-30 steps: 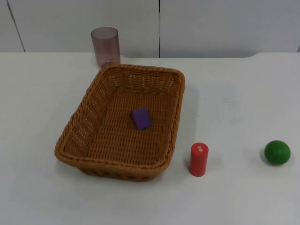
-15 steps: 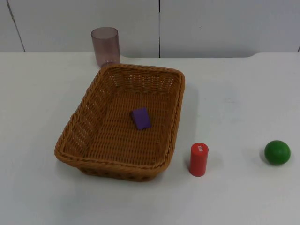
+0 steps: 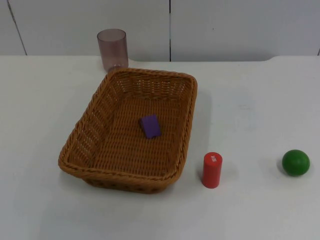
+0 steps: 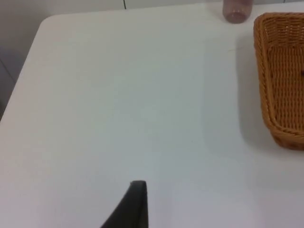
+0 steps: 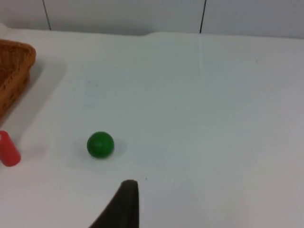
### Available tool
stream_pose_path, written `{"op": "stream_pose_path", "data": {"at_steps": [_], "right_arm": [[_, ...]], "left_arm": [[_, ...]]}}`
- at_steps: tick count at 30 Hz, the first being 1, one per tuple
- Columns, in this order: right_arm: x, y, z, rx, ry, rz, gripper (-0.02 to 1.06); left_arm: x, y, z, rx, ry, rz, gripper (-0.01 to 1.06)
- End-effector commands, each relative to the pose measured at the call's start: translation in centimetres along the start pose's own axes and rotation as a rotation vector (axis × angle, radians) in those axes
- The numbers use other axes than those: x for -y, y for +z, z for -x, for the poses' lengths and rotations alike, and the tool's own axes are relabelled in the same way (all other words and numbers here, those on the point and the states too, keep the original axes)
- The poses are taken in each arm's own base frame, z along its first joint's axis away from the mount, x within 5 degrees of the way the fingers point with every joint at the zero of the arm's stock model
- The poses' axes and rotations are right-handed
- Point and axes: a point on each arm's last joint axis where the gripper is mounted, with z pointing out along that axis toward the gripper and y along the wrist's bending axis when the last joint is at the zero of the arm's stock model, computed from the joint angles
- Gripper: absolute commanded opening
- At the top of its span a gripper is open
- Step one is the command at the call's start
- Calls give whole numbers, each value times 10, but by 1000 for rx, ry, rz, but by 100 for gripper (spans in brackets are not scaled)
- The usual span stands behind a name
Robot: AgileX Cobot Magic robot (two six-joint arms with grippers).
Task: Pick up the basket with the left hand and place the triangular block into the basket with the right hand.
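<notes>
Translucent purple plastic cup [image 3: 112, 49] stands at the counter's [image 3: 250, 100] far edge, just behind the brown woven wicker basket [image 3: 100, 127]. Purple triangular block [image 3: 150, 125] lies inside it. Red cylinder block [image 3: 211, 170], label unreadable; green wooden ball [image 3: 295, 162] well right. End effector states: cannot tell.

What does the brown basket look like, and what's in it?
The basket is woven from orange-brown wicker, rectangular with rounded corners, sloping sides and a thick braided rim. It sits flat and upright on the white table, open side up. A small purple block lies on its floor near the middle. A tinted cup stands just behind its far corner, and a red cylinder stands beside its near right corner, apart.
</notes>
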Motion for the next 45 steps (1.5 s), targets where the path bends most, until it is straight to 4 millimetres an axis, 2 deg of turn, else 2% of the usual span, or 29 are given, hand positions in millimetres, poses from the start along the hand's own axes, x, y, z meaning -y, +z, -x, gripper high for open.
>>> {"op": "stream_pose_path", "data": {"at_steps": [1,3,12,22,45], "right_arm": [[0,3,-1,7,6,-1,105],[0,8,-6,-23,2,-3,105],[0,8,-6,-23,1,-4,105],[-1,8,-6,-21,89,9,105],[-2,8,-6,-22,99,22,105]], "left_arm": [[0,1,0,12,-6,-1,105],[0,1,0,12,-6,-1,105],[0,1,0,12,-6,-1,105],[0,1,0,12,-6,-1,105],[0,1,0,12,-6,-1,105]]}}
